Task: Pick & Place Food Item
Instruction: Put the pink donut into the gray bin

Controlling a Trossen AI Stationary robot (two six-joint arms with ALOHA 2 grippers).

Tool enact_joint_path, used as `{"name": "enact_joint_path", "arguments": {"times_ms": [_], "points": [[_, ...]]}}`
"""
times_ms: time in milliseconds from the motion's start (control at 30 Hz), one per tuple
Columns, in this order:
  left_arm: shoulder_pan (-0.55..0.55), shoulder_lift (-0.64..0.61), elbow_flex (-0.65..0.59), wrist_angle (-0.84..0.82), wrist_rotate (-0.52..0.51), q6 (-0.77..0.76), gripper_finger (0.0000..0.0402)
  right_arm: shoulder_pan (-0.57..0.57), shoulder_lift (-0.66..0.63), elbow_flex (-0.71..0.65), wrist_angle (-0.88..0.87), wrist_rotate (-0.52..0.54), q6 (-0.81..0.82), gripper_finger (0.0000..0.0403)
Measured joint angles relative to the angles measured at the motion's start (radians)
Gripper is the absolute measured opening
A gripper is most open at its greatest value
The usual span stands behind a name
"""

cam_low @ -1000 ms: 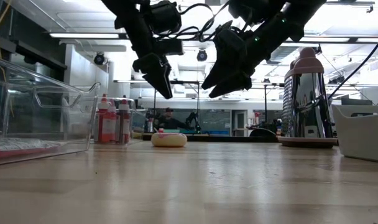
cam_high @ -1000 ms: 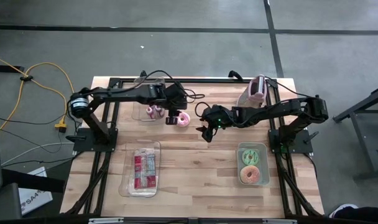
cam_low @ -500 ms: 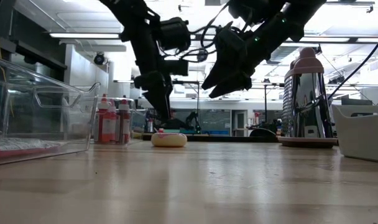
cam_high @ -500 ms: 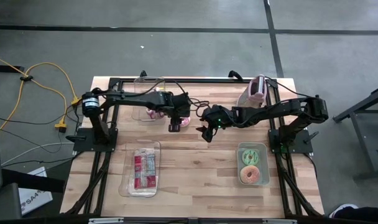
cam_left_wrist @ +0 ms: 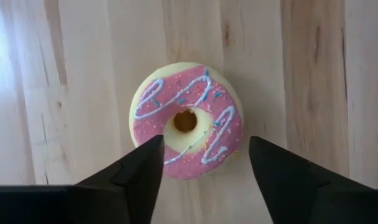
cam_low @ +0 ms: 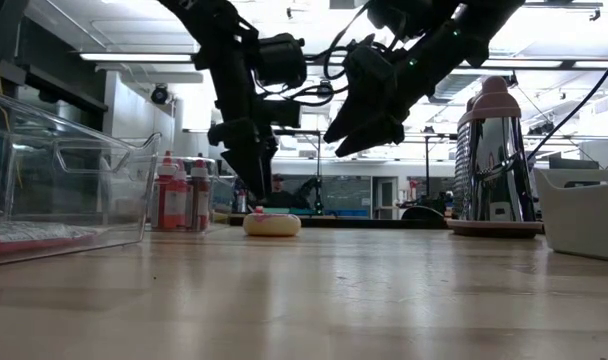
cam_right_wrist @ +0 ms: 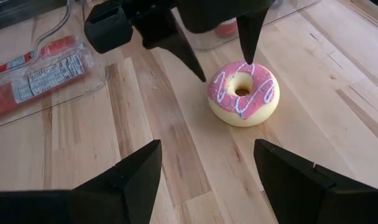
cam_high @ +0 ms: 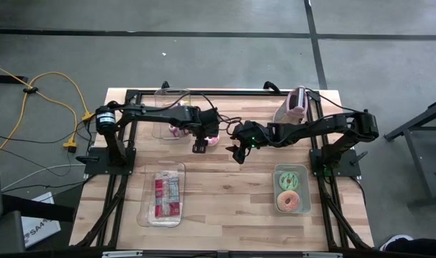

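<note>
A donut with pink icing and pale squiggles (cam_left_wrist: pixel 186 121) lies flat on the wooden table, left of its middle (cam_high: pixel 212 140). My left gripper (cam_left_wrist: pixel 201 155) stands open just above it, pointing steeply down, one finger on either side of the donut's near part. In the low view its fingertips (cam_low: pixel 258 192) hang a little above the donut (cam_low: pixel 272 224), and I see no touch. My right gripper (cam_right_wrist: pixel 207 168) is open and empty. It hovers higher, to the donut's right (cam_high: pixel 237 152), slanting down toward it.
A clear tray of packaged snacks (cam_high: pixel 164 195) lies at the near left. A clear bin with pink items (cam_high: pixel 169 123) stands behind the left gripper. A pale bin holding donuts (cam_high: pixel 291 190) sits at the near right, and a steel vessel with a pink top (cam_high: pixel 295 106) at the far right.
My left gripper has come down toward the donut and tipped more steeply. Its fingertips have dropped from well above the table to just over the donut. The donut has stayed where it lay.
</note>
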Motion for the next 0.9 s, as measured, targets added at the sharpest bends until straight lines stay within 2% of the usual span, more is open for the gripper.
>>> {"name": "enact_joint_path", "arguments": {"times_ms": [167, 900], "points": [[-0.009, 0.003, 0.000, 0.001, 0.003, 0.033, 0.0245, 0.000, 0.000, 0.000, 0.001, 0.000, 0.000, 0.0245], [-0.015, 0.074, -0.003, 0.012, 0.024, 0.039, 0.0246, 0.000, 0.000, 0.000, 0.018, -0.001, 0.000, 0.0245]]}}
